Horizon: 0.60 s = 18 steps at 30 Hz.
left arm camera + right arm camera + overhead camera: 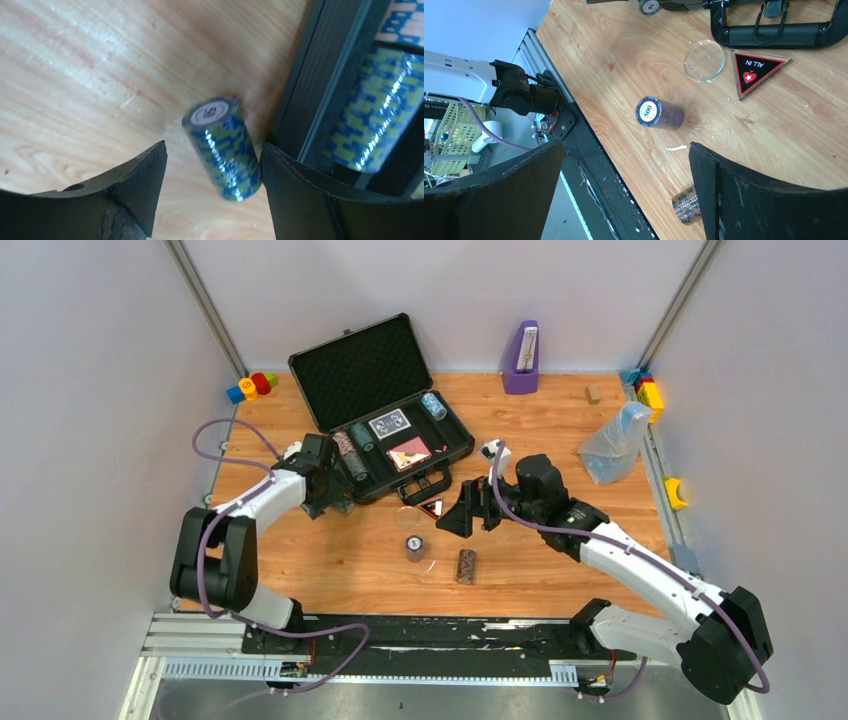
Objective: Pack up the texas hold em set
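On the wooden desk [340,560], straddled the blue-green chip stack [222,147] just outside the case [360,365] with the left claw [214,150] released, right claw [626,147] likewise spread, and likely risked toppling it by an uneven squeeze.

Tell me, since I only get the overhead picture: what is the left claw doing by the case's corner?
Observer: Left wrist view: the left gripper stands open around a blue-and-green chip stack on the table, not clamping it.
Visitor: What's that little triangle near the handle?
Observer: Right wrist view reads ALL IN on the triangular button.
Visitor: And the upright stack nearby?
Observer: That purple chip stack is marked 500 on top.
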Each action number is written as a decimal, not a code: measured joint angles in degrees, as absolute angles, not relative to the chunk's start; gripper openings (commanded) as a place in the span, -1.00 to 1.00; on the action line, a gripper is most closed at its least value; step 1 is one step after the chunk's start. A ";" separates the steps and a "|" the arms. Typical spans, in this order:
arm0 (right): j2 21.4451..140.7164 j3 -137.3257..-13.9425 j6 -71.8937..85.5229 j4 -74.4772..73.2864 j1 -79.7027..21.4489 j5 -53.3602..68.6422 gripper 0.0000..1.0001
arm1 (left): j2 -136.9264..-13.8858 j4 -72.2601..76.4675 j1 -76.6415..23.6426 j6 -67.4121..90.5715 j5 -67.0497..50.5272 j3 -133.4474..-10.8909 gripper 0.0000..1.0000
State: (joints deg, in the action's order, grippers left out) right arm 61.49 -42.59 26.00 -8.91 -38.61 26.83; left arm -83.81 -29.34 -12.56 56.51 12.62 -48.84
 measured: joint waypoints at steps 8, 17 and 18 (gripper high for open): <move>60.99 -42.59 25.80 -9.69 -38.61 25.63 0.97 | -87.05 -22.15 -12.01 56.53 13.26 -47.18 0.00; 63.20 -43.33 25.19 -10.33 -38.61 25.58 0.97 | -83.55 -25.43 -11.97 56.45 13.19 -46.37 -0.64; 63.35 -43.48 25.15 -10.46 -38.61 25.54 0.97 | -82.17 -26.13 -11.97 56.07 12.32 -46.06 -0.67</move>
State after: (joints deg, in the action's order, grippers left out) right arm 63.35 -43.48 25.15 -10.46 -38.61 25.54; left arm -82.17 -26.13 -11.97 56.07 12.32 -46.06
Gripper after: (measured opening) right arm 0.985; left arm 0.407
